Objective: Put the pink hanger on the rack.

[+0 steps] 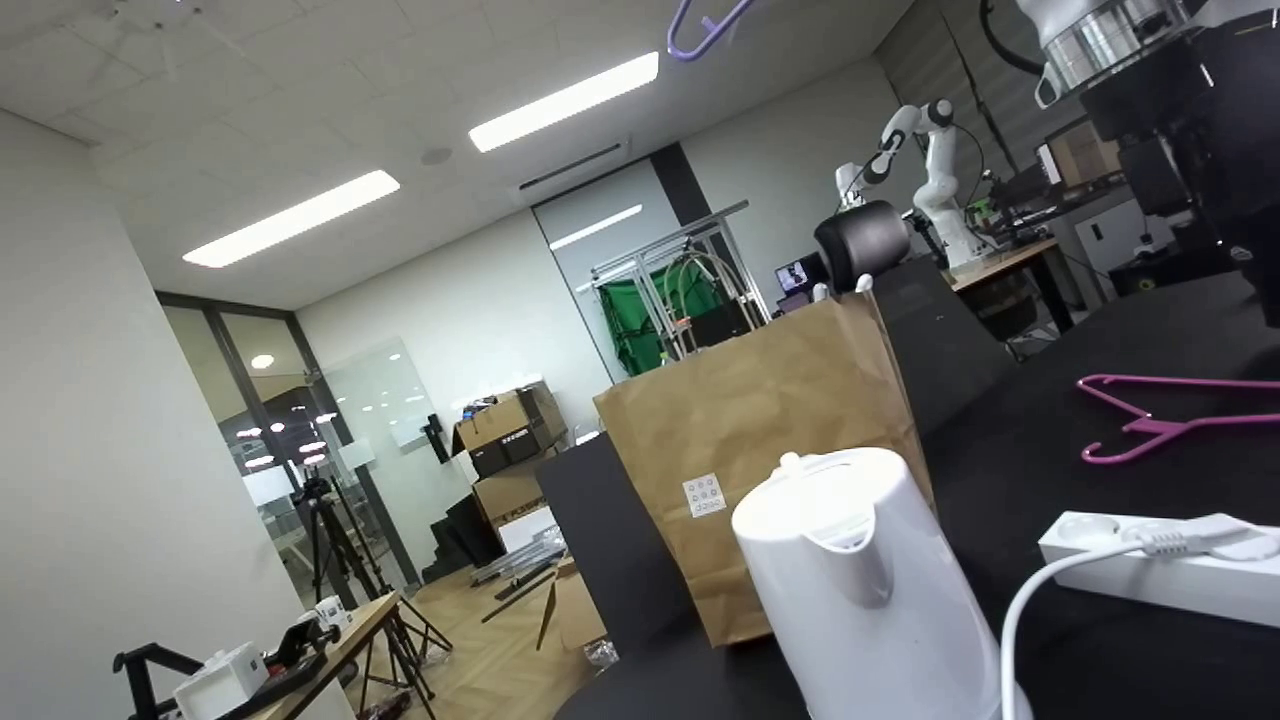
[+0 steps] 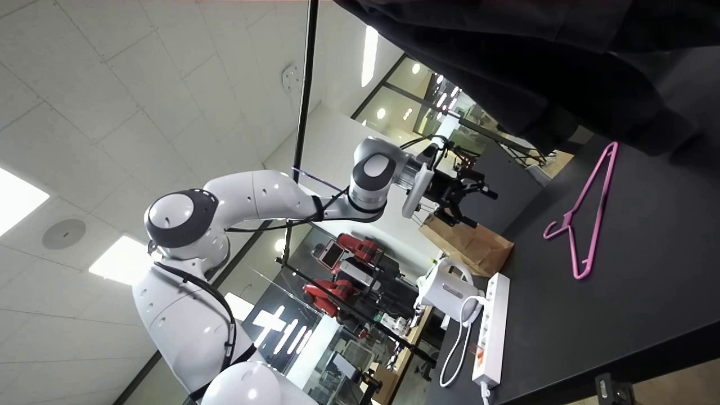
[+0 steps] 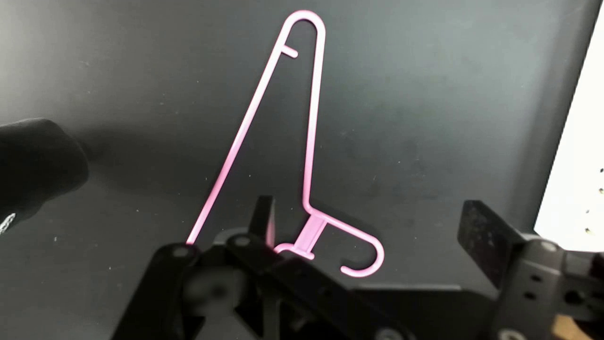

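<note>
The pink hanger (image 1: pixel 1160 427) lies flat on the black table in both exterior views (image 2: pixel 567 219). In the wrist view the hanger (image 3: pixel 310 233) shows its hook between the finger lines; one end is hidden behind the left finger. My gripper (image 3: pixel 370 210) is open and empty, above the table and apart from the hanger. In an exterior view the gripper (image 2: pixel 484 209) hangs over the table's far side, its fingers spread. A dark pole (image 2: pixel 304 95), apparently part of the rack, stands behind the arm. A purple hanger (image 2: pixel 316 179) shows near it, also at an exterior view's top (image 1: pixel 703 40).
A white jug (image 1: pixel 860 590), a brown paper bag (image 1: pixel 760 400) and a white power strip (image 2: pixel 494 326) with a white cable (image 2: pixel 464 349) stand on the table beside the hanger. Dark cloth (image 2: pixel 534 67) covers the top right of an exterior view. A dark rounded thing (image 3: pixel 42 163) shows in the wrist view.
</note>
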### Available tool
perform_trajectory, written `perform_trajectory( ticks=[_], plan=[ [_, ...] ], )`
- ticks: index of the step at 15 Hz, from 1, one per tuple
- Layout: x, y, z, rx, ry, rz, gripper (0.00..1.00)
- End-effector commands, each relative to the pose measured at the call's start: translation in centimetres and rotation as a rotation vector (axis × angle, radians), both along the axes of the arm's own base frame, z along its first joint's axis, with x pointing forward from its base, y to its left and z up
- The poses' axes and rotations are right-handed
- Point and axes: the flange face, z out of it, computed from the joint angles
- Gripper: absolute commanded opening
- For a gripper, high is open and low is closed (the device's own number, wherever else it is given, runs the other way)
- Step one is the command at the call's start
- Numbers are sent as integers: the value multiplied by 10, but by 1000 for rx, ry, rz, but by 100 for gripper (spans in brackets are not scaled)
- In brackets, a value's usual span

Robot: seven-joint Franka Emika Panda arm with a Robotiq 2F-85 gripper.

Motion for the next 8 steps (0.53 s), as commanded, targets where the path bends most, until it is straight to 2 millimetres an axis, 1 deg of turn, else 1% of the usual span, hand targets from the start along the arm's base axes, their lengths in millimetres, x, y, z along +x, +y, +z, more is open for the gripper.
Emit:
perform_trajectory(
  ticks=[1, 4, 8],
  plan=[
    [2, 0, -1, 0, 4, 0, 100],
    [4, 1, 3, 1, 1, 1, 100],
    [3, 1, 3, 1, 4, 1, 100]
  ],
)
